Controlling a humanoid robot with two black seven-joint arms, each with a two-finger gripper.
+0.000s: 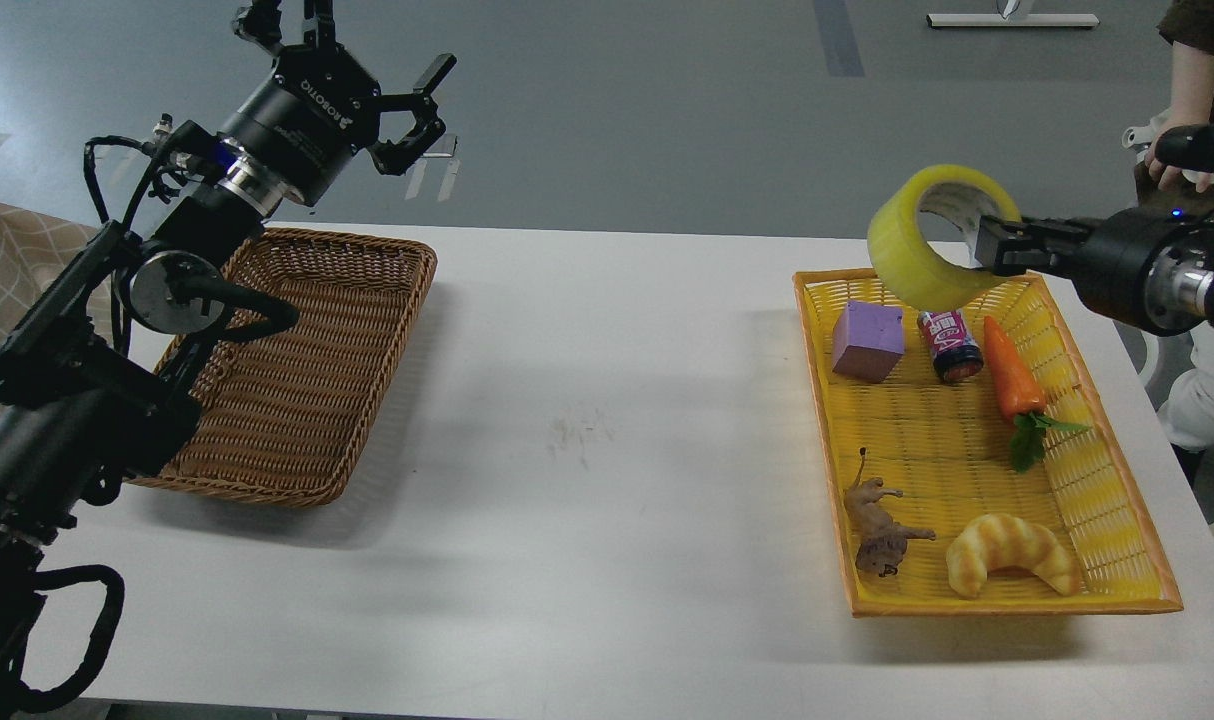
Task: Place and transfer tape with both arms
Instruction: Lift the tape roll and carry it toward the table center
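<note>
The right gripper [989, 245] pinches the tape [929, 240] far right; the left gripper [362, 85] (jaws spread) waits far left.

This looks like a robotics lab or test room rather than a home: a plain white table [587, 420] stands on a bare grey floor [667, 110] marked with tape lines. Laid out on it like test props are a brown wicker basket [307, 380] and a yellow plastic tray [1117, 500] of toy items, among them a carrot [1012, 380], a croissant [1012, 568] and a purple block [867, 340]. A person [1192, 90] sits at the far right corner beside the black cabled arm [67, 400].
</note>
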